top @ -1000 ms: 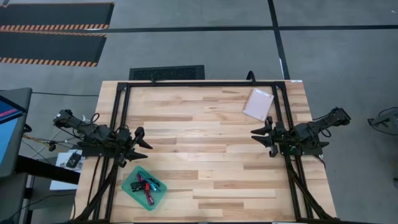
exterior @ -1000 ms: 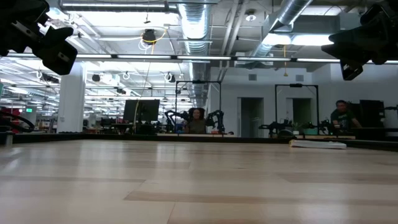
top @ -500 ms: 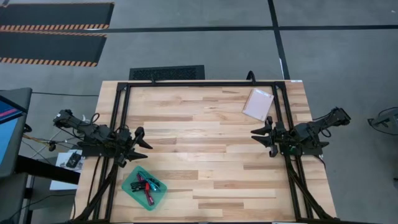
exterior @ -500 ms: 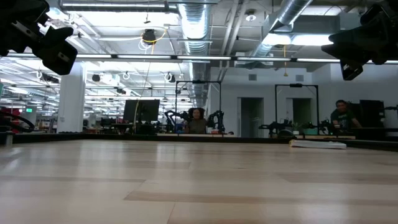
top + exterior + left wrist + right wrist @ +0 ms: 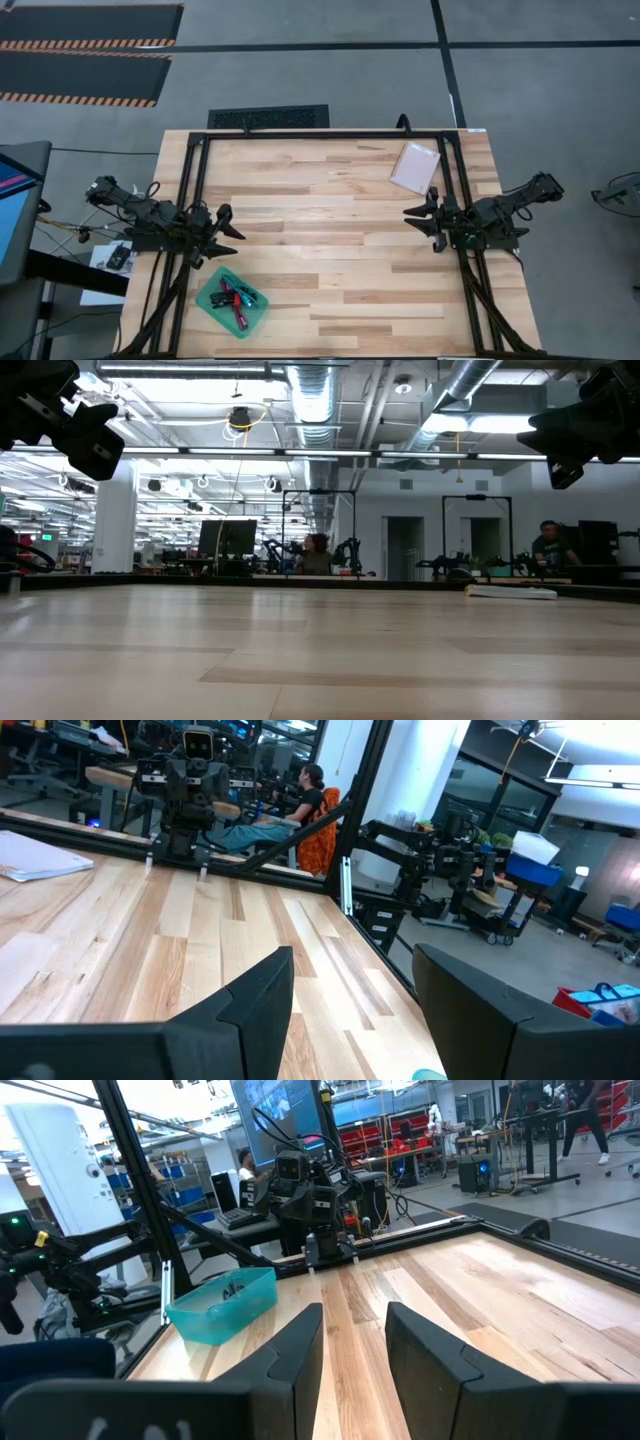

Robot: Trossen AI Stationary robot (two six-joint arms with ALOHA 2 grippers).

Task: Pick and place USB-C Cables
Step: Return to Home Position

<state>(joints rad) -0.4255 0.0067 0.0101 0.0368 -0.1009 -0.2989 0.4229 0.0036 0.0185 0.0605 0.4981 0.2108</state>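
Note:
Several short bundled USB-C cables (image 5: 236, 297), teal, magenta, black and black with red, lie inside a teal tray (image 5: 213, 308) at the table's near left. The tray also shows in the right wrist view (image 5: 221, 1303). My left gripper (image 5: 228, 231) hovers open and empty above the table's left side, just beyond the tray. My right gripper (image 5: 420, 219) hovers open and empty over the table's right side, its fingers (image 5: 300, 1340) apart over bare wood.
A white-pink flat packet (image 5: 415, 166) lies at the far right of the table; it also shows in the low view (image 5: 510, 592). A black frame (image 5: 320, 134) runs around the table. People sit in the room beyond the table.

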